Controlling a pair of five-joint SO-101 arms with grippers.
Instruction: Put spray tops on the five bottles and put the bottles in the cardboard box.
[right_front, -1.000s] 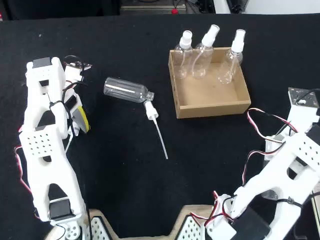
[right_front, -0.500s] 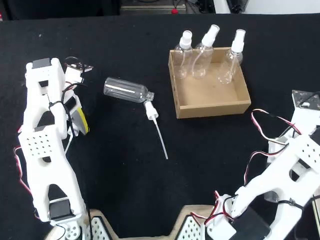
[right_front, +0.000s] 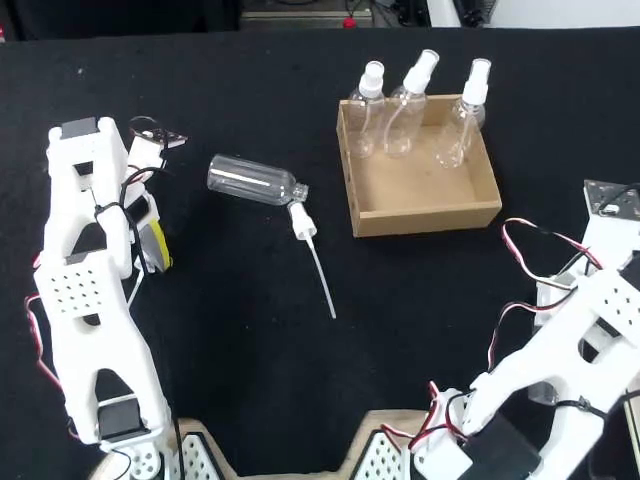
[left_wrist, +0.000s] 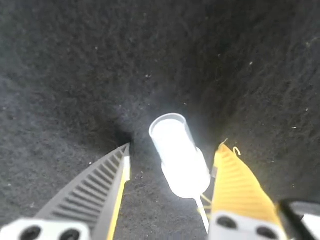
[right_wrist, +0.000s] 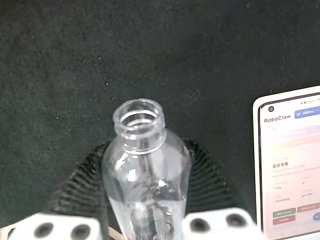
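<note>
Black cloth (right_front: 250, 380) below. L gripper (left_wrist: 173, 146) spread wide, spray top (left_wrist: 180, 159) between jaws, nearer yellow one; off-centre pinch could flick it away. R gripper (right_wrist: 150, 150) clamps uncapped bottle (right_wrist: 145, 172); could slip.

Even bright light; blown-out glare on the spray top (left_wrist: 177, 155); soft shadow beside.

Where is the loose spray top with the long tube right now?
In the high view, the spray top lies on the black table by the mouth of the bottle lying on its side, left of the cardboard box.
</note>
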